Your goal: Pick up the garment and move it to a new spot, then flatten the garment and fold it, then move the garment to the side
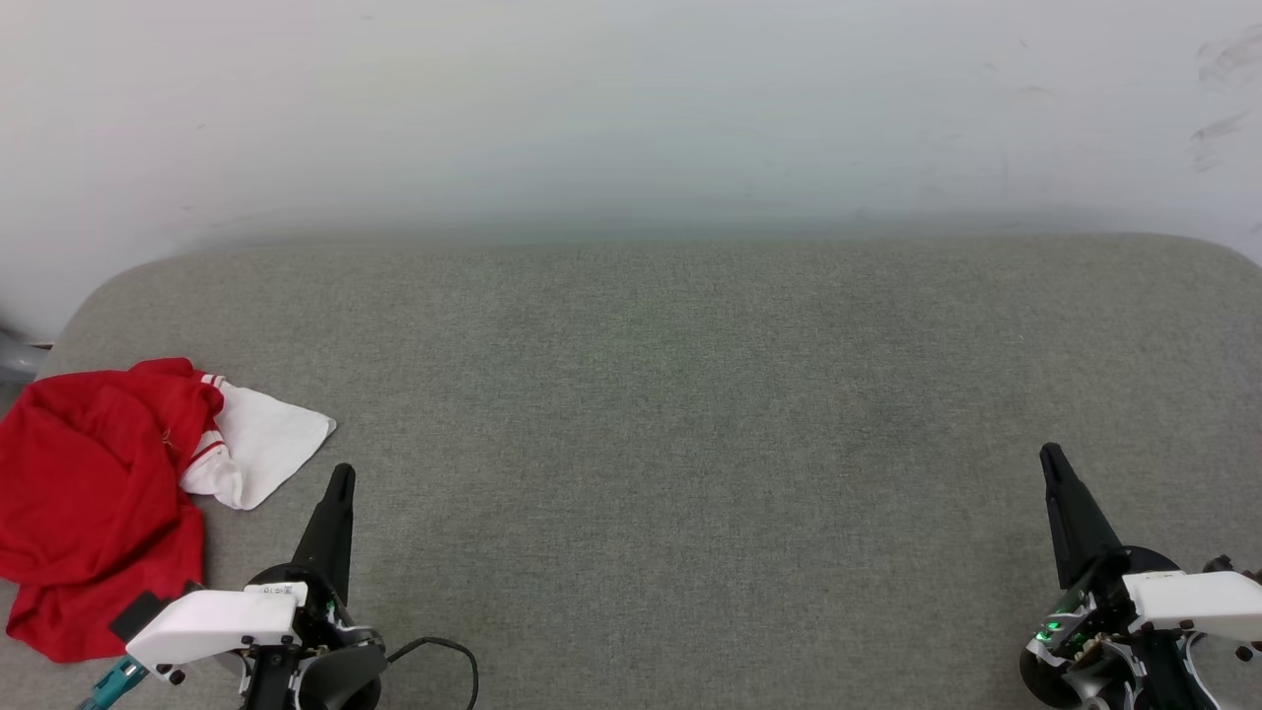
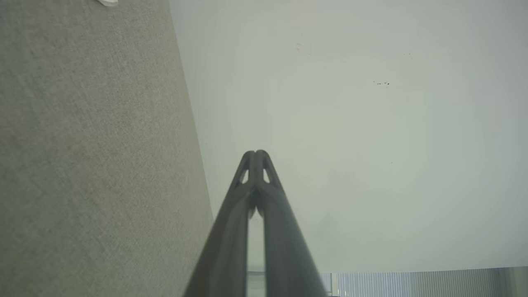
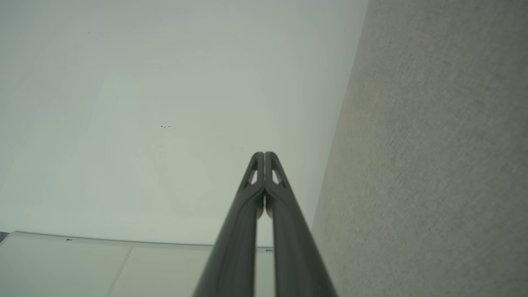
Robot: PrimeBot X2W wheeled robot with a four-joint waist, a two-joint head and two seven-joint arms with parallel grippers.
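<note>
A pale, off-white wall [image 1: 631,99] fills the upper part of the head view. Below it spreads a broad grey-green woven fabric surface with rounded far corners [image 1: 690,394]. The garment [image 1: 89,493], a large red jersey-style shirt, lies crumpled in a heap at the surface's near left corner, reaching the left edge of that view. One white short sleeve [image 1: 266,439] with red-and-white striped trim [image 1: 202,456] spills out of the heap to the right and lies flat on the fabric. No lettering shows on the bunched cloth.

The left gripper [image 1: 342,475] hovers over the surface just right of the garment, near the sleeve but apart from it. In the left wrist view its two long dark fingers [image 2: 231,231] meet at the tips with nothing between them. The right gripper [image 1: 1051,456] is well apart from the garment, at the lower right. In the right wrist view its fingers [image 3: 235,231] are likewise pressed together and empty.

A thin black cable [image 1: 454,651] loops beside the left wrist
</note>
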